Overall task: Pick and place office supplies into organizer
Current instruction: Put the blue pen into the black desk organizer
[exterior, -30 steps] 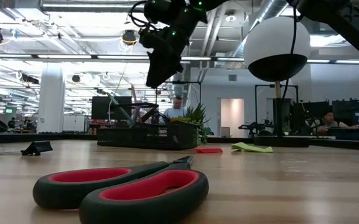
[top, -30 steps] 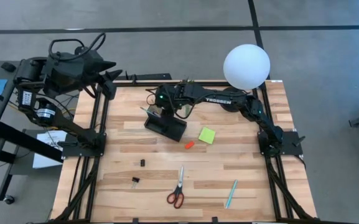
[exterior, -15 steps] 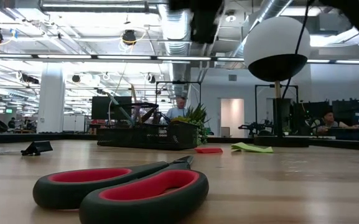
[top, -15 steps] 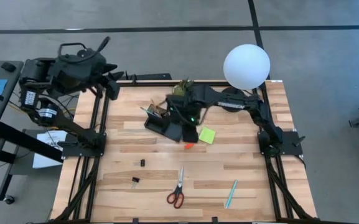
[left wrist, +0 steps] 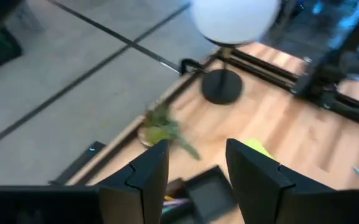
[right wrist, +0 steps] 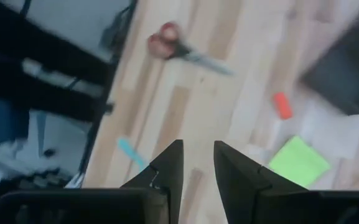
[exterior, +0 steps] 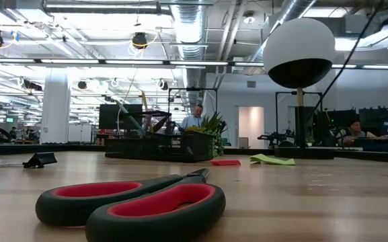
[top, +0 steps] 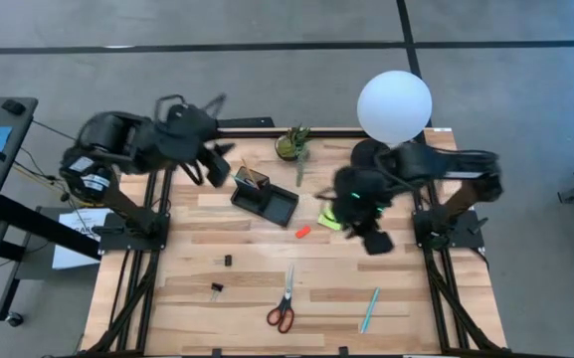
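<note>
My right gripper [top: 374, 239] has swung away from the black compartmented organizer tray [top: 265, 199], fingers parted and empty over the lime-green sticky pad [right wrist: 298, 161], leaving the red-handled scissors [top: 284, 303] and the small orange eraser [top: 303, 231] unplaced.

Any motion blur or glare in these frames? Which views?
High view: right gripper smeared by motion, table items sharp. Right wrist view: scissors and eraser blurred. Left wrist view: plant soft, lamp globe blown out. Low view: scissors crisp, ceiling lights glare.
</note>
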### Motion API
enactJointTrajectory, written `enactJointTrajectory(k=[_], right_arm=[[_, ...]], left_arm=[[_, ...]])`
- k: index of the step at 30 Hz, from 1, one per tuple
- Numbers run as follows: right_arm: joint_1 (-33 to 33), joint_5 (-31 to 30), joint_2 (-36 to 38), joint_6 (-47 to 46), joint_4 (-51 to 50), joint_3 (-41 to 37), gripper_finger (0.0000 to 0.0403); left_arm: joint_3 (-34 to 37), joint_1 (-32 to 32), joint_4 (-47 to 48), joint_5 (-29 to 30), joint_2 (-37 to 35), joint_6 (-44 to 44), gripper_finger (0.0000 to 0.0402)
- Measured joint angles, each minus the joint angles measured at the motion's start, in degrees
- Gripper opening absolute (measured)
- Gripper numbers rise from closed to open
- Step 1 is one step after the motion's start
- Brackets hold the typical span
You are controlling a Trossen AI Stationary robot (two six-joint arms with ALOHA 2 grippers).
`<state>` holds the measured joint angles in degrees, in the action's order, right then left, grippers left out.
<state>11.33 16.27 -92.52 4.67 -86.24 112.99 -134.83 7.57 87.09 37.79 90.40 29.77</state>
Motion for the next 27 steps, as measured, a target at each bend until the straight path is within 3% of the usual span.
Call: enactJointTrajectory(k=[5, 8, 14, 19, 27], right_arm=[[4.8, 5.0, 12.5, 0.0, 5.6, -16.0, 0.0082], [7.9, 9.0, 20.9, -3.3, 16.9, -28.5, 0.0082], [17.1, 8.8, 33.6, -9.5, 36.7, -51.7, 0.0082], [25.7, 4.2, 37.3, -7.8, 45.5, -65.8, 0.0082], [33.4, -5.1, 34.6, -1.7, 67.7, -80.6, 0.0082]], left_arm=[[0.0, 7.8, -2.8, 2.0, 3.3, 7.2, 0.0155], [-0.1, 12.6, -6.1, 6.5, 6.3, 13.2, 0.0155], [0.0, 18.6, -9.8, 9.0, 15.1, 22.7, 0.0155], [0.0, 20.6, -11.4, 11.1, 20.7, 33.5, 0.0155], [0.0, 22.5, -12.1, 12.5, 24.0, 43.2, 0.0155]])
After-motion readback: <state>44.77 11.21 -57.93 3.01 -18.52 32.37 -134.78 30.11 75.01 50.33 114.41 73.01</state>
